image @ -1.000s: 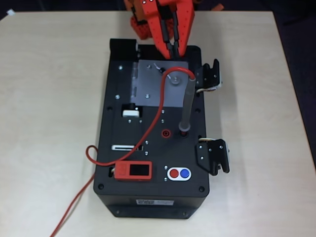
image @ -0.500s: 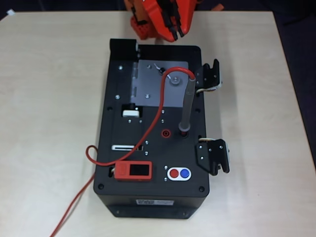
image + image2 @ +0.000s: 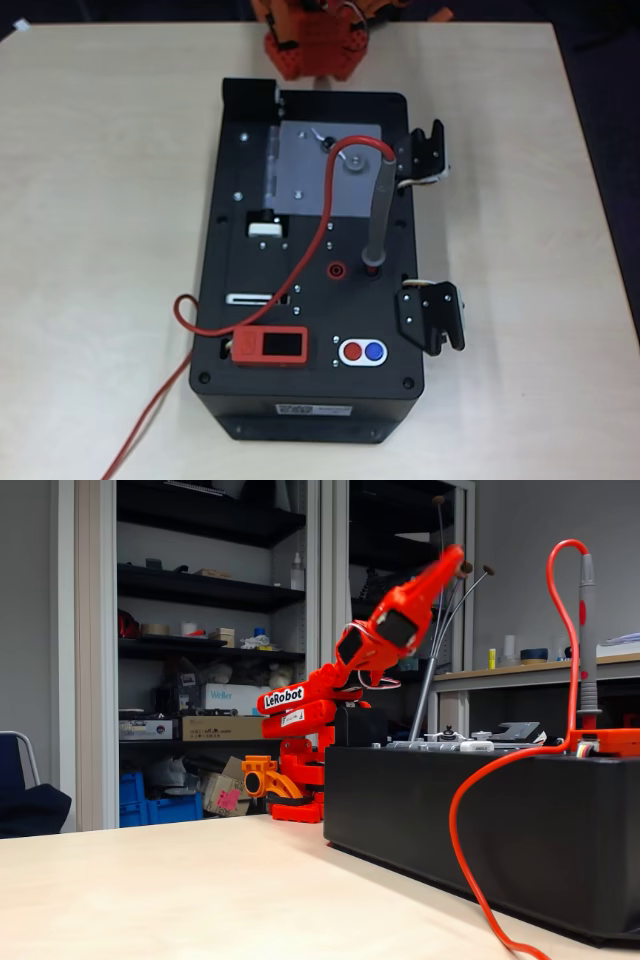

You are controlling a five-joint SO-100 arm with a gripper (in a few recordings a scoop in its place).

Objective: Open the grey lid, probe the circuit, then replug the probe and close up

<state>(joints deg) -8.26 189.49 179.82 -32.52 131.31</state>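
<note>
Your gripper [image 3: 452, 558] is raised high at the end of the folded red arm, pointing up and toward the black box [image 3: 480, 820] in the fixed view; its fingers look together, though the angle leaves me unable to tell for certain. It holds nothing that can be seen.

Well below and forward of the gripper, the grey lid [image 3: 325, 170] lies flat and closed on the box top, its round knob toward the right in the overhead view. The probe [image 3: 379, 212] stands upright in a socket just beyond the lid from the gripper, well apart from it, with its red wire [image 3: 300, 275] looping over the lid, across the box and off the table's near edge. The circuit is hidden under the lid.

The box sits on a pale wood-grain table [image 3: 110, 200], matt and evenly lit. Behind the arm you have open dark shelving [image 3: 200, 590] with boxes and small items, blue crates at floor level, and a blue chair [image 3: 25, 790] at the left.
</note>
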